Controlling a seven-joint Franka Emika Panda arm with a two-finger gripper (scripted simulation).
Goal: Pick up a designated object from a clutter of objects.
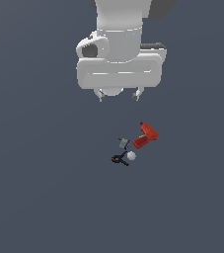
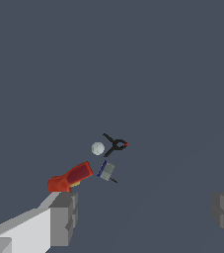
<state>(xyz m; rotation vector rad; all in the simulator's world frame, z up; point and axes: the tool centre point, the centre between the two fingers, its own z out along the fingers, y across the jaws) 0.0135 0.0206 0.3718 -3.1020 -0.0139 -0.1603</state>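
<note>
The hand (image 1: pixel 118 95) hung well above the table (image 1: pixel 34 197), fingers spread wide and holding nothing. The clamp (image 1: pixel 119 159) lay in the clutter, touching or just beside the ball (image 1: pixel 131 155), with the grey-blue piece (image 1: pixel 124 144) near and the drill (image 1: pixel 146 135) a little farther off. To grasp cleanly, the hand would need to descend centred over the clamp's body, fingers clear of the ball (which might roll). The wrist view showed the splayed prongs and red spot (image 2: pixel 126 145) plainly; the exterior view alone showed the hand's height.
</note>
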